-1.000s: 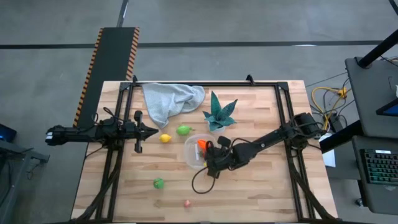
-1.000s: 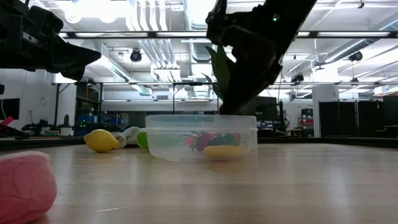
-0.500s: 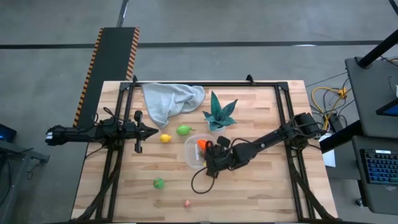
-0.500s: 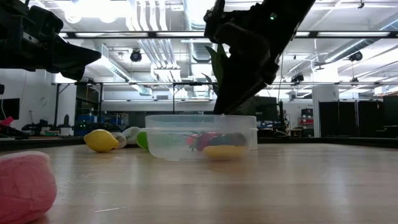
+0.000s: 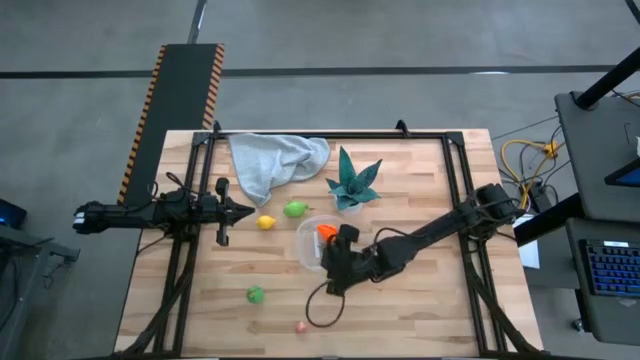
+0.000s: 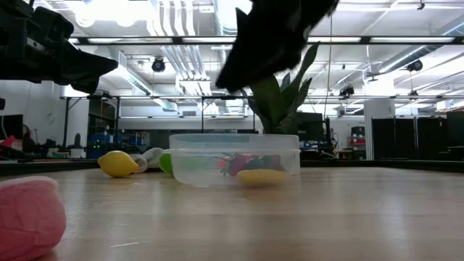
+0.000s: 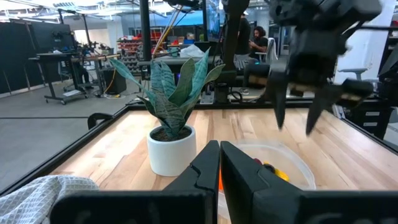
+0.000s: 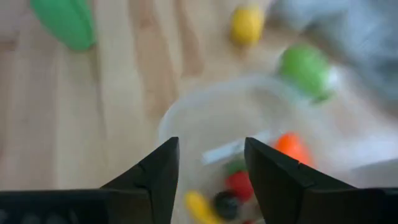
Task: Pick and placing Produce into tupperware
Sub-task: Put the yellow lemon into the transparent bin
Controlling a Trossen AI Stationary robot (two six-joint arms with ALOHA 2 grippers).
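The tupperware point(image 5: 312, 243) is a round clear tub near the table's middle, holding an orange carrot point(image 8: 291, 148), red, dark and yellow pieces. My right gripper point(image 5: 330, 263) hangs open above the tub's near right rim, nothing between its fingers point(image 8: 160, 180). Outside the tub lie a yellow lemon point(image 5: 266, 222), a green piece point(image 5: 295, 209), another green piece point(image 5: 256, 294) and a pink piece point(image 5: 301, 326). My left gripper point(image 5: 246, 210) waits shut at the left, level above the table.
A teal spiky plant in a white pot point(image 5: 352, 182) stands just beyond the tub. A grey cloth point(image 5: 272, 160) lies crumpled at the far edge. A dark cable point(image 5: 320, 308) loops below my right arm. Bare wood spreads along the near and right sides.
My right gripper has risen out of the tupperware and drifted toward the table's near left. The tub and the pieces in it have stayed where they were.
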